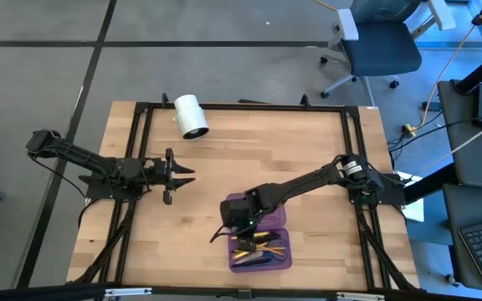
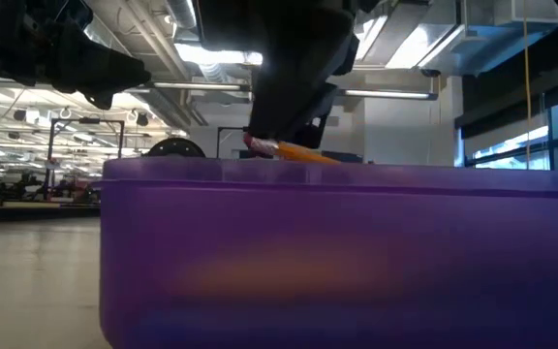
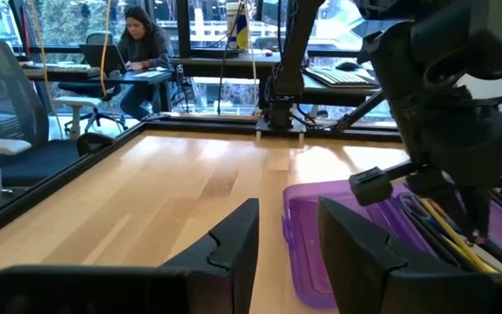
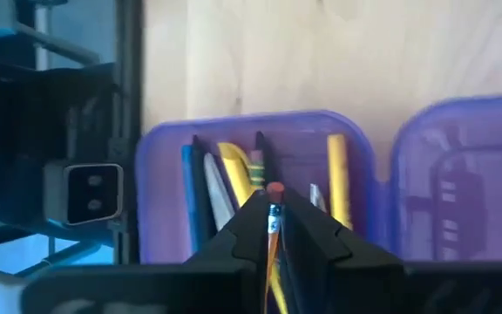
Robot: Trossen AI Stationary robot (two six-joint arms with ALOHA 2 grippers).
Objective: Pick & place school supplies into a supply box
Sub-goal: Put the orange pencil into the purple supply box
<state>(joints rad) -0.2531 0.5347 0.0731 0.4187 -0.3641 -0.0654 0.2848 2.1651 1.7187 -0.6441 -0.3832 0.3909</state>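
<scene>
Item: right gripper [image 4: 273, 228]. Position: over the purple supply box [image 1: 260, 242], at the table's near edge toward the middle, reaching in from the right side. Fingers: pressed close together on a yellow pencil [image 4: 273, 225] with a pink eraser end; the pencil stands between the two dark fingertips, pointing down into the box. In the low view the same yellow pencil [image 2: 303, 152] slants just above the box's rim [image 2: 337, 174], held under the dark gripper body.

Item: supply box. Two hinged purple halves lying open side by side. The half under the gripper holds the school supplies [image 4: 234, 179]: a blue-grey pen along one wall, a yellow one, a dark thin one, a further yellow pencil toward the hinge side (others are hidden behind the fingers). The other half [image 4: 464, 179] shows only moulded ridges.

Item: left gripper [image 1: 174, 176]. Position: above bare wood on the left part of the table, well apart from the box, pointing toward the centre. Fingers [image 3: 234, 244]: spread, with a clear gap and nothing between them.

Item: white cylinder roll [image 1: 192, 115]. Lies at the table's far edge, left of centre, apart from both arms.

Item: wooden table [image 1: 249, 159], black-framed.

Background: a person [image 3: 142, 39] seated at a desk beyond the table (seen from the left wrist).
</scene>
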